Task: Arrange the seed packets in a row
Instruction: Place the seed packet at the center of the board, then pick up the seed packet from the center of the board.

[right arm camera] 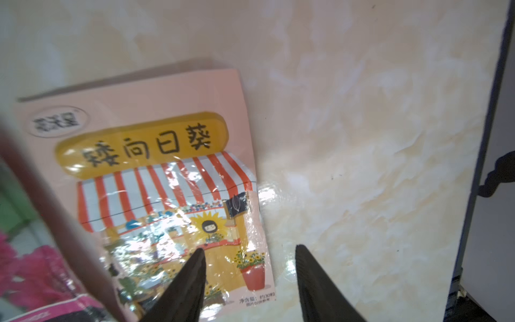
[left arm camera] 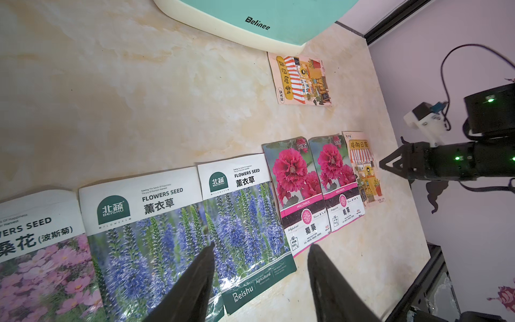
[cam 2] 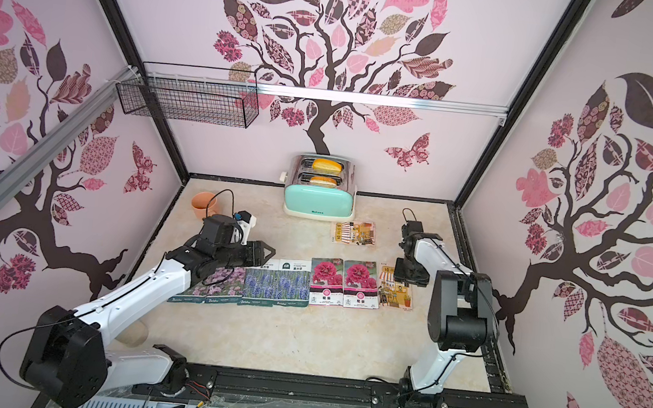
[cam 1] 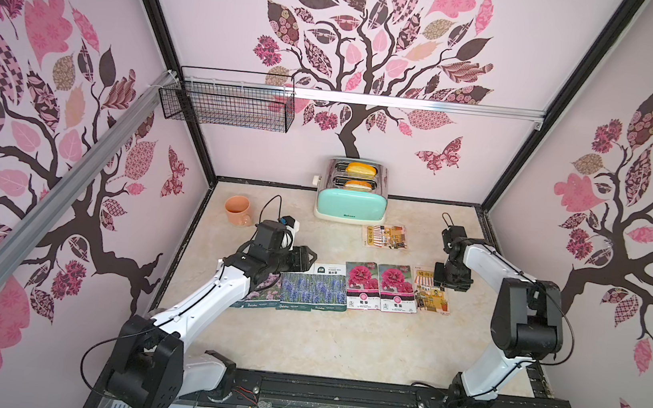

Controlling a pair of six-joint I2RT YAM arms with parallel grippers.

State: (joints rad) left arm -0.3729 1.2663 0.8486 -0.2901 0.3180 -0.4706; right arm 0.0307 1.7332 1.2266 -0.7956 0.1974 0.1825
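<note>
Seven of the seed packets (cam 1: 361, 286) lie edge to edge in a row across the middle of both top views. From the left there are pink-flower packets (cam 2: 224, 281), partly under the left arm, then lavender packets (cam 1: 312, 291), magenta packets (cam 1: 394, 288), and an end shopfront packet (cam 1: 431, 298) at the right. The right gripper (right arm camera: 249, 248) hangs over that end packet's upper part, fingers spread and nothing between them. One finger is above the print and one above bare surface (cam 1: 300, 344), so the step in hand looks like clearing away from a placed packet. It should rise straight up, since a sideways brush could skew the glossy sheet. The stray shopfront packet (cam 1: 387, 237) lies sideways above the row, just below the toaster (cam 1: 350, 203). It will likely need a quarter turn, a pinch at a free edge, then a spot just right of the row's end. The left gripper (left arm camera: 262, 244), spread and empty over a lavender packet, is best left out of the way.
</note>
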